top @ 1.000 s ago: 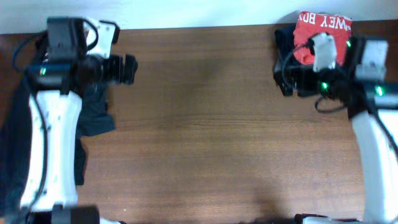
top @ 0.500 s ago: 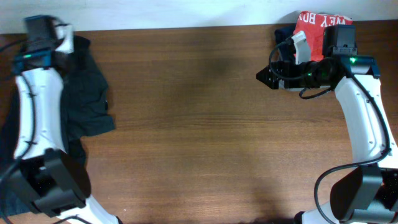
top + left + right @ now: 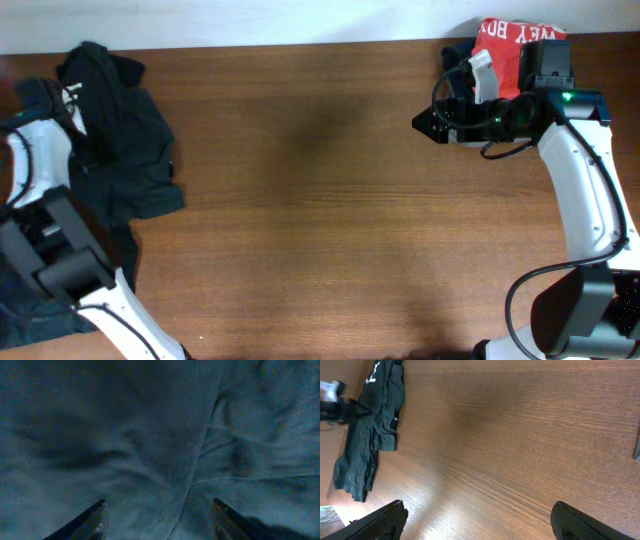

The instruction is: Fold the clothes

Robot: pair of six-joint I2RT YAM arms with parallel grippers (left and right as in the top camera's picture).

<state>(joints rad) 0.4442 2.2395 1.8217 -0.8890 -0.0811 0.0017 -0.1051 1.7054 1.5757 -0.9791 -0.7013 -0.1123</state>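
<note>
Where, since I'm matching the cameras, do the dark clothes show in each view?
Overhead: the clothes lie at the table's left end, in the upper left of the picture.
Left wrist: the clothes fill the whole frame.
Right wrist: the clothes lie in the upper left corner, on the wood.
Shared landmark: the brown table, seen in overhead and right wrist only.

Clothes (image 3: 140, 150): black to very dark green, with a small white print, at nine o'clock.
Red cloth (image 3: 520, 40): bright red, white block lettering, at one o'clock.
Table (image 3: 330, 200): mid-brown, fine wood grain.
Right arm (image 3: 585, 190): white shell, black joints, green light.
</note>
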